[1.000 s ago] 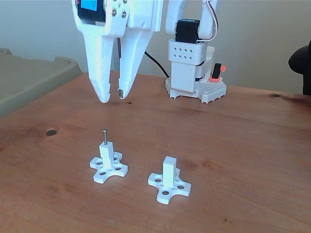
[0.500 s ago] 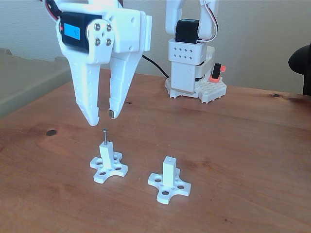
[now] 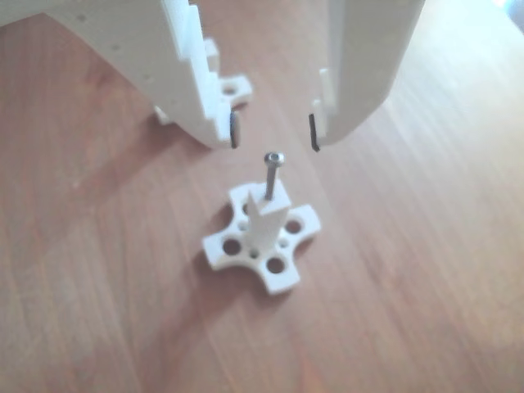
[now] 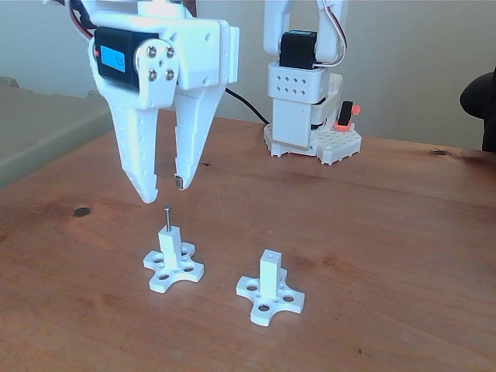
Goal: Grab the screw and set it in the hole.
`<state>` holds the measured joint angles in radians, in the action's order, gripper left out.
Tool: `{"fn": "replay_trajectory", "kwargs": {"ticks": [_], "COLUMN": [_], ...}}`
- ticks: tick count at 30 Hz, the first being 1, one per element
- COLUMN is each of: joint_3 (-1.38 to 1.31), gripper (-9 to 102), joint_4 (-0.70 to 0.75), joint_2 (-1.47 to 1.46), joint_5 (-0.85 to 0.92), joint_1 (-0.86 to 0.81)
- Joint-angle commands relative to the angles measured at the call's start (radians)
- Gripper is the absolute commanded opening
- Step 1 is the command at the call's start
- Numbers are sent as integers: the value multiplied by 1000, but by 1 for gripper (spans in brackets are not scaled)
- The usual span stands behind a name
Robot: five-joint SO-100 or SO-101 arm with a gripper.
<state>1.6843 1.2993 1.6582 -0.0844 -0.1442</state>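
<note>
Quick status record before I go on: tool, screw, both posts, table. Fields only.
tool: open, empty, hanging just above the screw head, not touching it
screw: upright, shaft standing in the top of the left post in the fixed view, head showing between the fingertips in the other view
left post: white, on cross-shaped base, holds the screw
right post: white, top hole empty
table: brown wood
arm base: at the far edge

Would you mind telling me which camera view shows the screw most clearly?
The other view: the screw appears large, its shiny head and shaft standing in a white post just below the open gripper. The fixed view shows the screw only as a small thin pin.
</note>
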Motion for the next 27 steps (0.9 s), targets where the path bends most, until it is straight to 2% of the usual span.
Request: {"fn": "replay_trajectory", "kwargs": {"ticks": [1,27], "joint_3": [-86,-120], "gripper": [11,11], "joint_4": [11,17], "joint_2": [3,-60], "joint_5": [-6,2], "joint_1": [2,15]}}
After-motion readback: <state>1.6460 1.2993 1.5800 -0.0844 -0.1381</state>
